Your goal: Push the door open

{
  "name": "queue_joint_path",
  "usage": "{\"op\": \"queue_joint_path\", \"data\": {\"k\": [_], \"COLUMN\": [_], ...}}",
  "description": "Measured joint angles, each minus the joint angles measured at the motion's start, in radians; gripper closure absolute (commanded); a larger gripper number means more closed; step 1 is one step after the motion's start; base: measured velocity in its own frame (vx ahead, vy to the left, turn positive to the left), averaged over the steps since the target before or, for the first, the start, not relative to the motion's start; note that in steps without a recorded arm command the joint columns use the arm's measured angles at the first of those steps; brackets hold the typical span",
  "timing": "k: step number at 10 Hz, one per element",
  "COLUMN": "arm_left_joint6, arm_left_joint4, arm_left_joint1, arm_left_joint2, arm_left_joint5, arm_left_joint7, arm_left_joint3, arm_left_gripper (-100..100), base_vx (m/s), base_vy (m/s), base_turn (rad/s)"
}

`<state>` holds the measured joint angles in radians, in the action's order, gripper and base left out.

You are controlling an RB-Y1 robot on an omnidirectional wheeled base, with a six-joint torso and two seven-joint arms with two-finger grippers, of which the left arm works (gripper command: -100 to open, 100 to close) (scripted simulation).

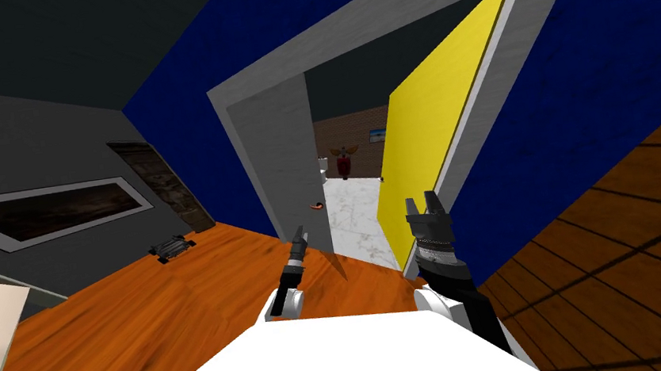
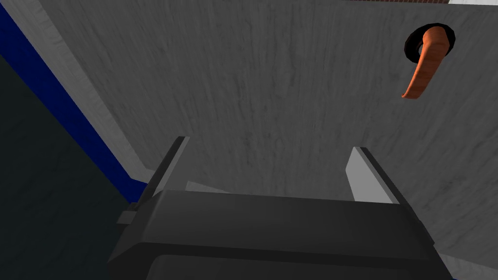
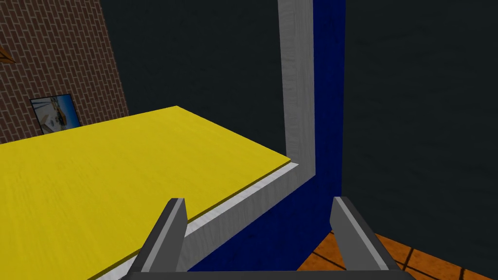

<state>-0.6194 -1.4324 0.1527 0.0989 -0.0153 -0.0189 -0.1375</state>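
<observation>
Left gripper (image 2: 270, 146): fingers spread, holding nothing, aimed at the grey door leaf (image 2: 272, 73) — close, though I cannot confirm contact.
Right gripper (image 3: 258, 199): also spread and empty, facing the yellow door (image 3: 121, 165) near its grey frame (image 3: 296, 97).
Door: yellow leaf swung well inward; grey leaf stands at the opening's left side.
Risk: I judge the thin blades may skid on the flat face or snag the lever (image 2: 425, 63); the right fingers could wedge where leaf meets frame.
Surfaces: grey leaf matte, faintly streaked; yellow leaf smooth, flat; lever curved, orange, on a dark round base.

Right hand (image 3: 257, 200) spread, yellow door (image 3: 97, 184), grey frame (image 3: 296, 97)
</observation>
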Motion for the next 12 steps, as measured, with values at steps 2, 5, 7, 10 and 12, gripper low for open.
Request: {"op": "queue_joint_path", "data": {"k": [2, 5, 7, 10, 12], "arm_left_joint6": [-0.015, -0.037, -0.045, -0.064, -0.073], "arm_left_joint4": [0.058, 0.154, 0.195, 0.272, 0.315], "arm_left_joint1": [-0.024, -0.065, -0.078, -0.105, -0.126], "arm_left_joint2": [-0.002, 0.001, 0.002, 0.002, 0.0], "arm_left_joint5": [0.007, 0.016, 0.021, 0.029, 0.033], "arm_left_joint7": [-0.009, -0.028, -0.038, -0.052, -0.059], "arm_left_joint3": [-0.007, -0.016, -0.021, -0.03, -0.034], "arm_left_gripper": [-100, -100, -100, -100, -100], "base_vx": [0.11, 0.09, 0.06, 0.095, 0.059], "base_vy": [0.056, 0.069, 0.031, 0.047, 0.044], "base_turn": [-0.007, -0.008, -0.004, -0.007, -0.004]}}
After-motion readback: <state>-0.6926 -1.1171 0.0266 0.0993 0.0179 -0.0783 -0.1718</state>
